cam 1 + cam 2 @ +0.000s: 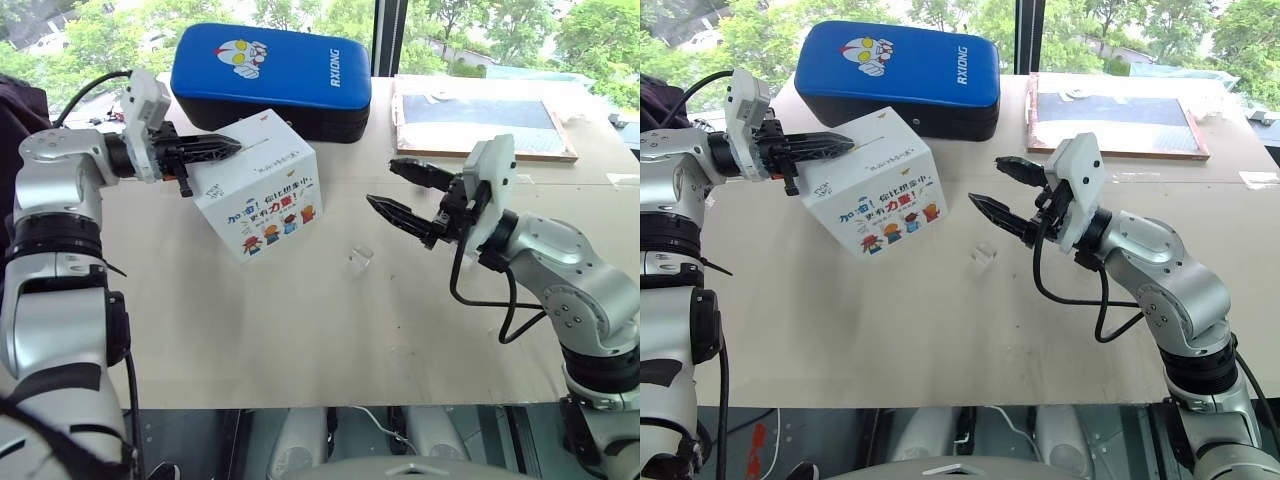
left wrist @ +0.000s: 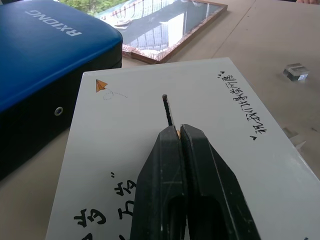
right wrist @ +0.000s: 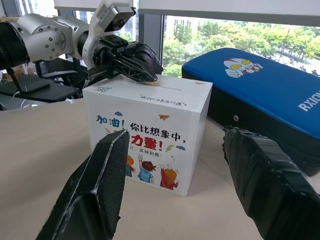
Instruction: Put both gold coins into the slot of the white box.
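The white box (image 1: 262,205) stands on the table, its cartoon side facing me and its handwritten top tilted toward my left arm. A dark slot (image 2: 167,110) runs across the top. My left gripper (image 1: 236,144) reaches level over the box top, its tips just short of the slot's end. It is shut on a gold coin (image 2: 178,133), which shows as a thin gold sliver between the fingertips. My right gripper (image 1: 382,182) hovers open to the right of the box, pointing at it, with nothing between its fingers.
A blue padded case (image 1: 270,75) lies right behind the box. A framed board (image 1: 483,115) lies at the back right. A small clear block (image 1: 361,259) sits on the table between the box and my right gripper.
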